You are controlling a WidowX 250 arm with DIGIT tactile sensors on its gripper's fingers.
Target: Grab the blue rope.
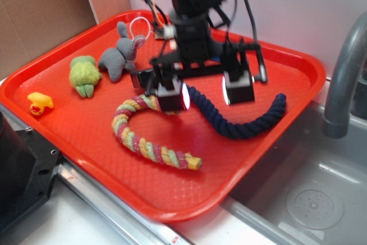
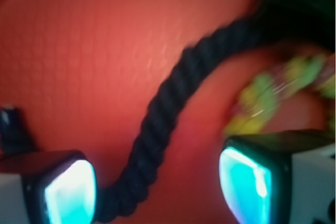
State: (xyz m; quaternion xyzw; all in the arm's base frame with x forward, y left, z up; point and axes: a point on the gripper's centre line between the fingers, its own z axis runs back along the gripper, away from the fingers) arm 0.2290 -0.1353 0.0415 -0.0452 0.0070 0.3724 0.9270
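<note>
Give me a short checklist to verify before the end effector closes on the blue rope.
1. End effector open: ok, the fingers stand wide apart in both views.
2. Blue rope between the fingers: ok in the wrist view, where the rope runs through the gap, nearer one finger than the middle.
3. Pastel rope outside the gap: cannot tell, it lies close to the other finger.
4. Height low enough to grip: not yet, the fingers are still above the rope.
5. Grey toy and green toy clear of the fingers: ok.
</note>
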